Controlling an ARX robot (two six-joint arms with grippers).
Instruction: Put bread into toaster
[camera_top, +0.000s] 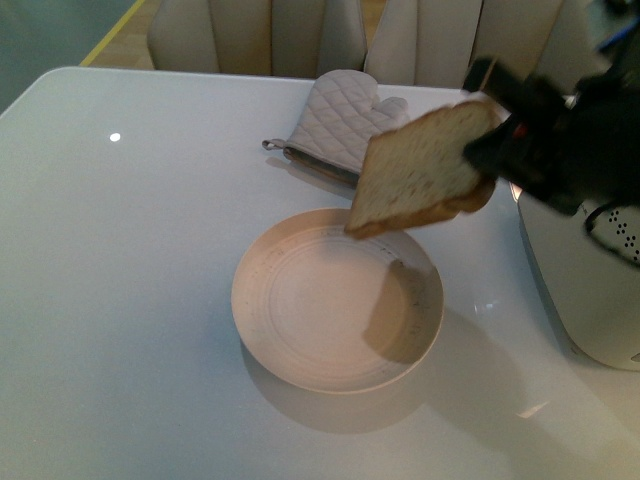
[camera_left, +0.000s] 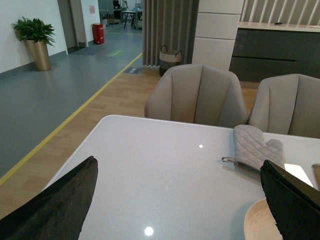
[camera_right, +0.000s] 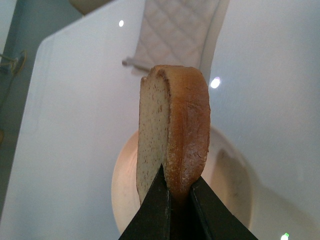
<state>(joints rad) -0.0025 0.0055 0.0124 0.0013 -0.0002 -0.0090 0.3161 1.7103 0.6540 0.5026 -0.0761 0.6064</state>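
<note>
My right gripper (camera_top: 487, 150) is shut on the bread (camera_top: 420, 170), a tan speckled slice with a brown crust, held tilted in the air above the far right rim of the cream plate (camera_top: 300, 330). Seen from the right wrist, the bread (camera_right: 172, 135) stands edge-on between the pinching fingers (camera_right: 155, 210), with the plate (camera_right: 125, 185) below. At the right edge stands the white toaster (camera_top: 590, 290), its dotted side partly behind the arm; its top is hidden. My left gripper (camera_left: 180, 200) is open over bare table, nothing between its fingers.
A quilted grey oven mitt (camera_top: 340, 125) lies behind the plate, near the table's far edge. It also shows in the left wrist view as the mitt (camera_left: 252, 147). Two beige chairs (camera_left: 197, 95) stand behind the white table (camera_top: 120, 280). The plate holds nothing.
</note>
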